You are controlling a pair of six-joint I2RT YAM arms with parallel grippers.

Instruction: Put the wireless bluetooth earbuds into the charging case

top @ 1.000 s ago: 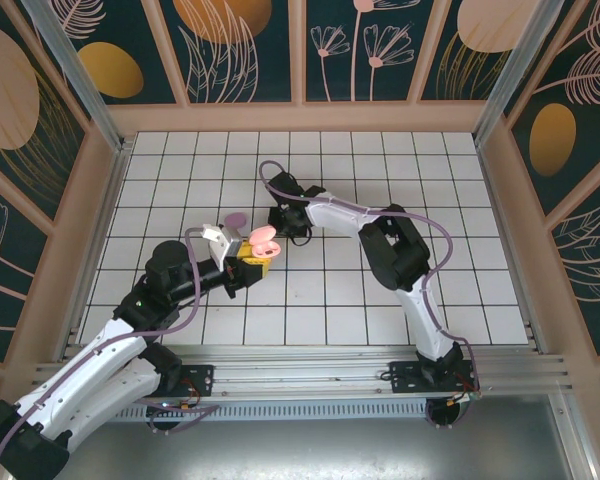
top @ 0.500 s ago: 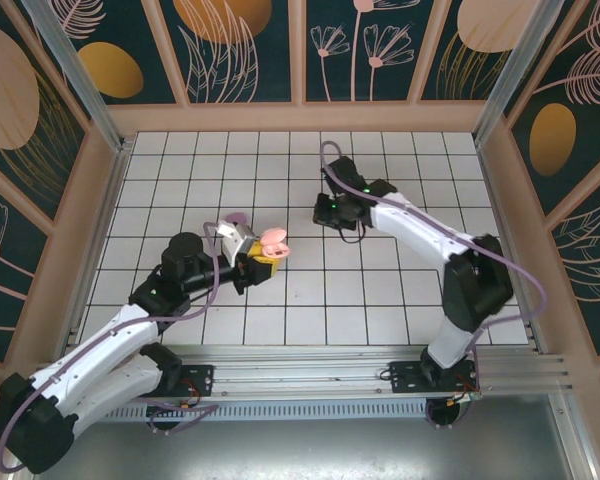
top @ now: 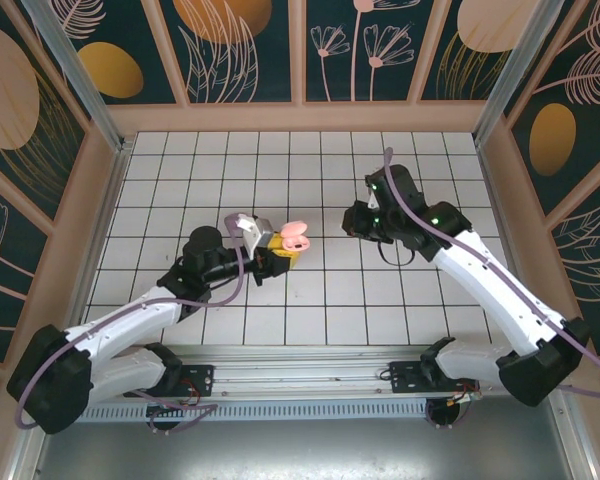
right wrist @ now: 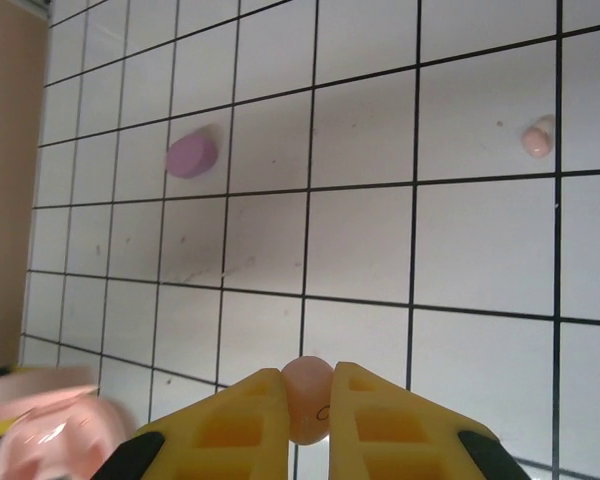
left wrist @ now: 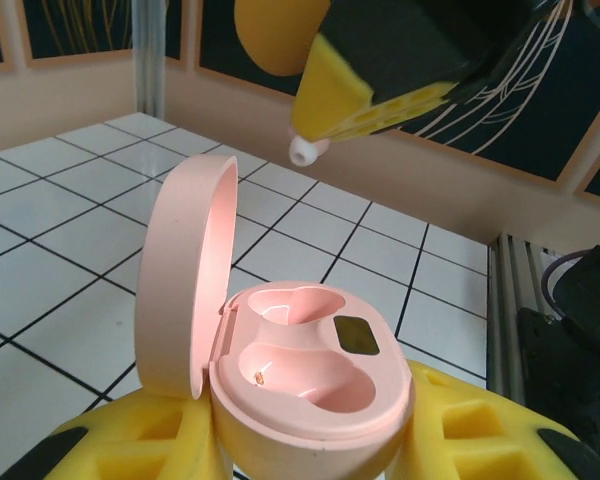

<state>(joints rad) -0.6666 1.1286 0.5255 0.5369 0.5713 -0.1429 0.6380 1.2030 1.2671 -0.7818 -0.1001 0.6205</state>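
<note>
Right wrist view: the right gripper (right wrist: 309,378) has its yellow fingers (right wrist: 225,425) drawn almost together on a pale pink earbud (right wrist: 306,400), which sits pinched between the very tips over the white gridded table (right wrist: 360,250). On the tiles beyond lie a second pink earbud (right wrist: 536,138), off to the right, and a lilac rounded piece (right wrist: 191,155) to the left, well apart from each other. Whether the lilac one is a bud or a case I cannot tell. The blurred pink shape in the lower left corner is the charging case (right wrist: 40,420).

In the left wrist view, the left gripper (left wrist: 300,445) is clamped on the base of that case, with a yellow pad low on either side. The case stands upright, its lid (left wrist: 180,280) swung open to the left and its two moulded wells facing up. The right gripper hangs above and beyond it, the bud's pale tip peeking from under a yellow finger.

In the top external view, the held case sits left of centre, and the right gripper is apart from it to the right.
</note>
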